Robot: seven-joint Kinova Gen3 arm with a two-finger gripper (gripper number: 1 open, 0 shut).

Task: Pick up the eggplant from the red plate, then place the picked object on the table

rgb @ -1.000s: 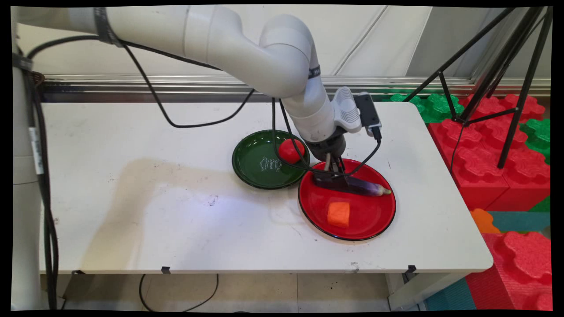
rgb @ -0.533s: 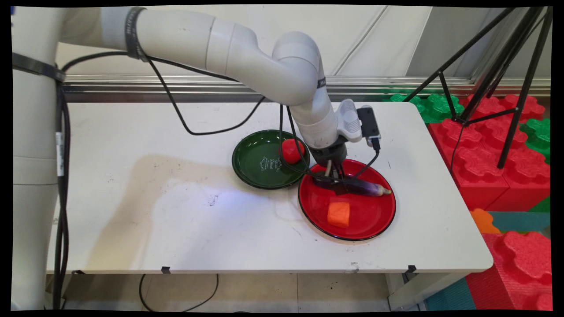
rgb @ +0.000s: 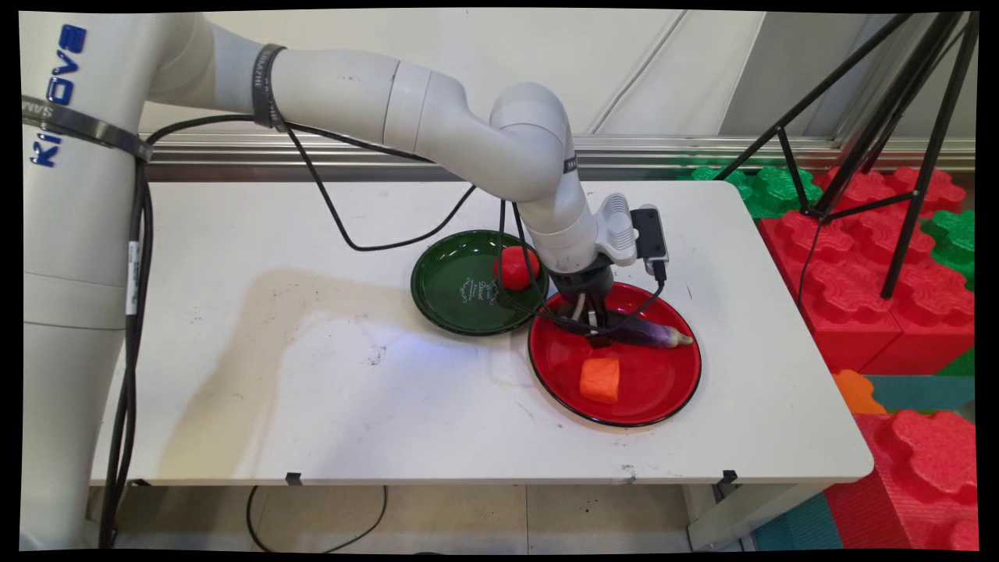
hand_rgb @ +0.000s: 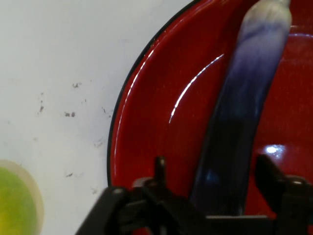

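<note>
Two fingers point(hand_rgb: 160, 169) of my gripper point(rgb: 597, 324) stood apart, one on each side of the single purple eggplant point(rgb: 648, 333) right of the frame's centre; in the hand view the eggplant's dark end ran up between them, with a gap visible on both sides, so I was straddling it rather than pinching it. One red plate point(rgb: 655, 394) carried that eggplant across its upper half, its pale tip pointing to the right. Nearest the bottom of the frame on that same plate lay one orange block point(rgb: 599, 379), apart from the eggplant. One green plate point(rgb: 456, 285) sat just up and to the left, its rim meeting the red plate's rim, with one red ball-shaped piece point(rgb: 515, 267) at its right side. One white table point(rgb: 273, 351) held both plates. Farthest back, at the upper right, I counted one black tripod point(rgb: 897, 140) over red and green foam blocks point(rgb: 874, 273).
</note>
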